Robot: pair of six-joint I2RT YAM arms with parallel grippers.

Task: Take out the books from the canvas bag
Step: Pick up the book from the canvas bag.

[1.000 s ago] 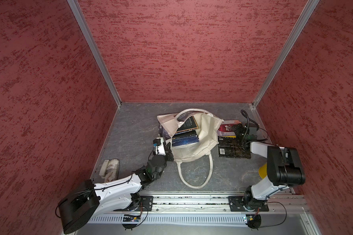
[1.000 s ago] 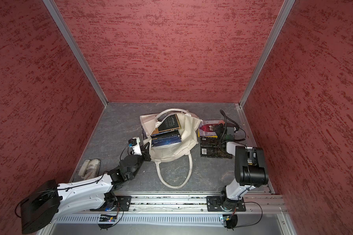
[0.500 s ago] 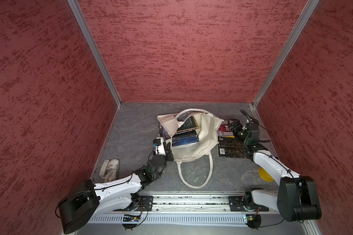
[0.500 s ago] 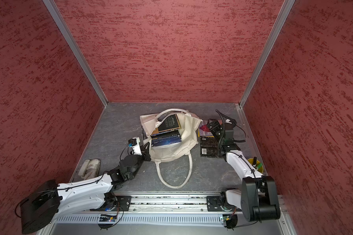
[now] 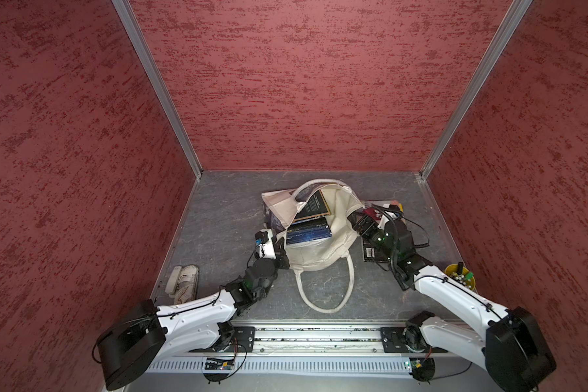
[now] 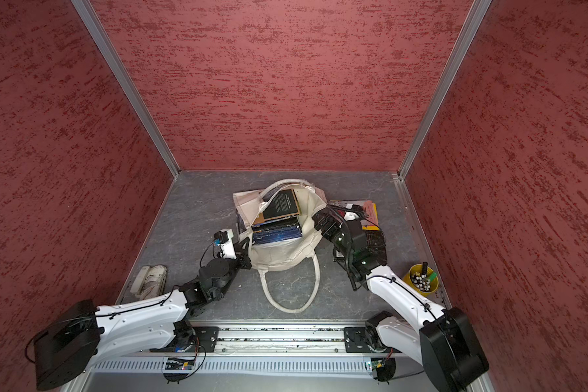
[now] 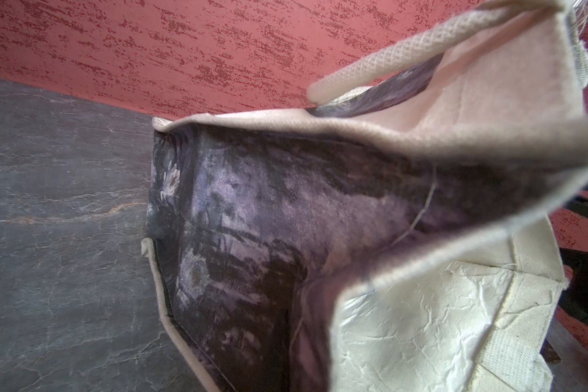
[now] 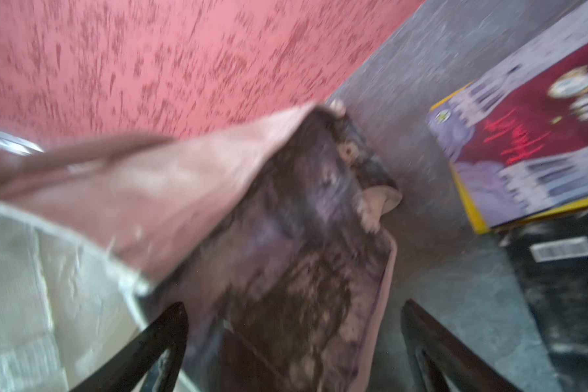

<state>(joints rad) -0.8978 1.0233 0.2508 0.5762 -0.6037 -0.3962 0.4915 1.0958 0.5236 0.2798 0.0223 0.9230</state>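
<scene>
Mottled red walls (image 5: 302, 85) close in a dark grey, stone-patterned floor (image 5: 224, 210). On it the canvas bag (image 5: 319, 253) lies in the middle, mouth gaping upward, one loop handle (image 5: 323, 309) trailing toward the near edge. Inside it, navy books (image 5: 308, 232) are stacked flat, with a black book edged in orange-brown (image 5: 312, 204) lying tilted at their far side. The left gripper (image 5: 281, 250) is pinched closed on the bag's near-left rim; in the left wrist view cloth fills much of the frame and the gripper itself is hidden. The right gripper (image 5: 356, 220) stands at the bag's right rim with jaws spread wide; in the blurred right wrist view its dark fingers (image 8: 165, 339) straddle the bag's printed side without gripping it. Just right of the bag two more books lie on the floor: a maroon-covered book (image 8: 530, 152) and, nearer, a black book (image 8: 564, 278). A yellow bucket (image 6: 420, 279) stands at the near right.
</scene>
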